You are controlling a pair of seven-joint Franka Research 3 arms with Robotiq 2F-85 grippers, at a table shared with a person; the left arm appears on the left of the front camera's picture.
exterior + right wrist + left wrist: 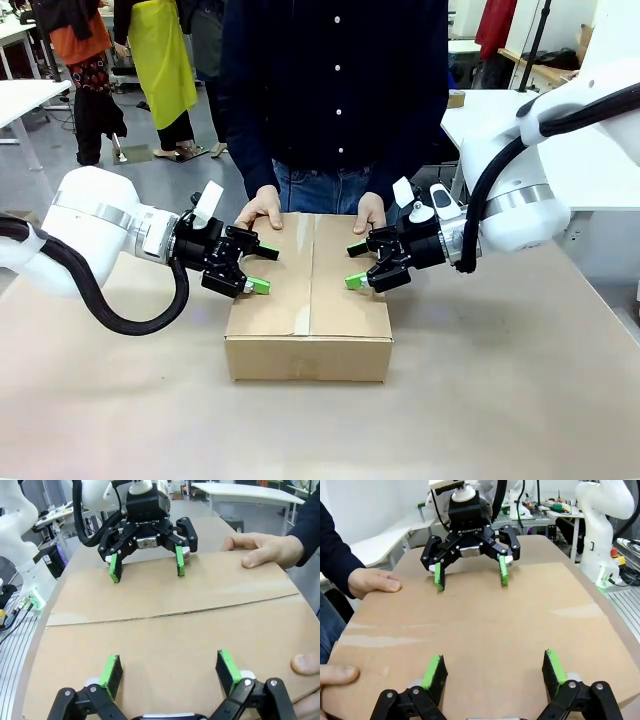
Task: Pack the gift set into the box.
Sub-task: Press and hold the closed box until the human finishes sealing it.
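The box (pixel 308 300) is a brown cardboard carton lying in the middle of the table, its flaps closed and a clear tape strip (pixel 306 285) running along the top seam. My left gripper (pixel 264 267) is open over the box's left end, both pads just above the top. My right gripper (pixel 355 264) is open over the right end, facing it. In the left wrist view my left gripper (pixel 494 670) hovers over the box top (pixel 485 620), with the right gripper (pixel 471 575) opposite. The right wrist view shows my right gripper (pixel 169 670) over the lid (pixel 165 635), the left gripper (pixel 147 566) beyond. The gift set is hidden.
A person stands at the far side, both hands (pixel 262 208) (pixel 370 212) resting on the box's far edge. Both hands hold the box's edge in the left wrist view. The brown table (pixel 500 400) has free room left, right and in front of the box.
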